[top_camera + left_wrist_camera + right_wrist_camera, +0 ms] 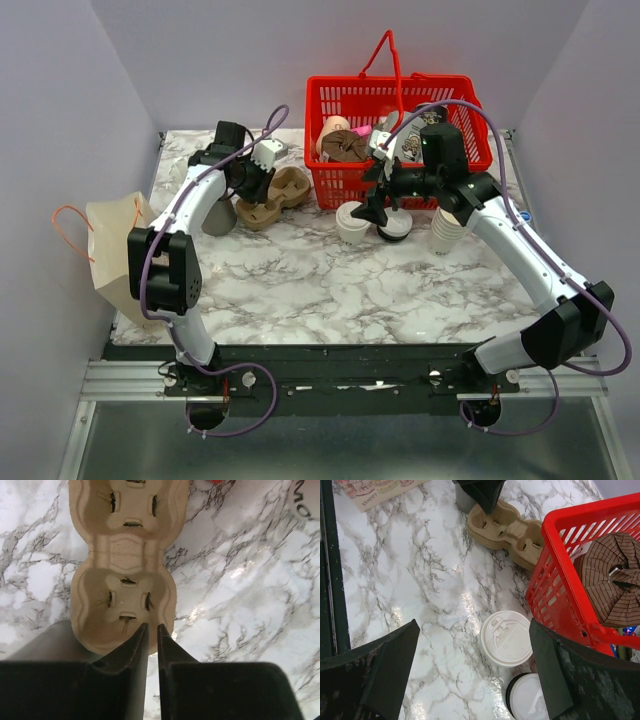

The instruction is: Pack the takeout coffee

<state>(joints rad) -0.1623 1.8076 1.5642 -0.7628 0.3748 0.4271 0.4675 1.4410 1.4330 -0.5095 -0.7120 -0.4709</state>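
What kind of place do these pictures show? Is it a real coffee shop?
Probably a robot test bench staged as a takeout counter, not a real shop: a marble-patterned table boxed in by plain walls, with a cardboard cup carrier, a lidded white cup and a red basket.

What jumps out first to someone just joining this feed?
The red basket at the back stands out. Left of it, the left gripper, fingers nearly closed, hovers above the near end of a brown cup carrier. The right gripper hangs wide open over the lidded white cup in front of the basket.
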